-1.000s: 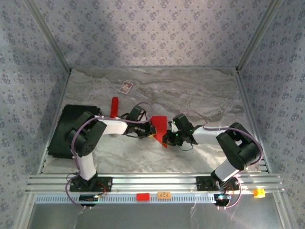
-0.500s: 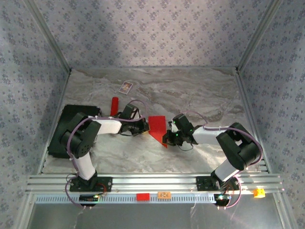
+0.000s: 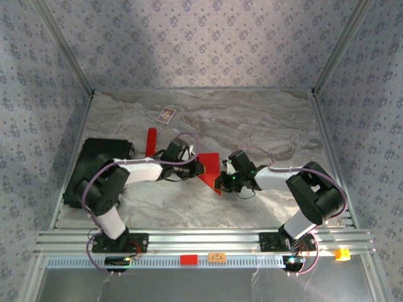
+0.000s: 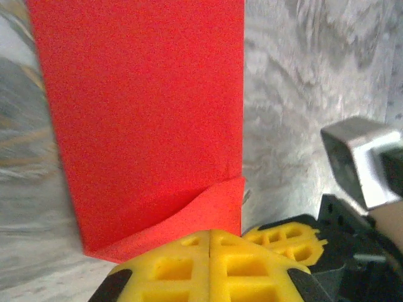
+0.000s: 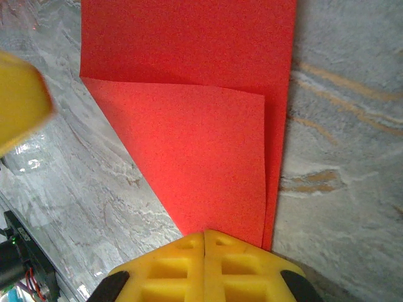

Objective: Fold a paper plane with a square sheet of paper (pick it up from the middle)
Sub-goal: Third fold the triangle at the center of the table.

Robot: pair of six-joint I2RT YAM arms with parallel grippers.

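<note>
The square sheet of paper (image 3: 211, 165) lies near the centre of the surface (image 3: 264, 126), and it is no longer a flat square. From above it looks narrow, with a sharp tip toward 6 o'clock. In the right wrist view one corner is turned over as a slanted flap (image 5: 201, 157) on top of the long strip. In the left wrist view a small part near the fingers rises a little, so the crease there is not yet flat.

The left claw (image 3: 199, 168) moves just above the paper's edge at about 9 o'clock, fingers pressed together. The right claw (image 3: 221, 182) sits on the tip at about 5 o'clock, also pressed together. I cannot tell if it pinches the paper or only pushes it down.

I judge the work is at an early stage: the nose is begun, while the matching folds, wings and the final dart shape remain.
</note>
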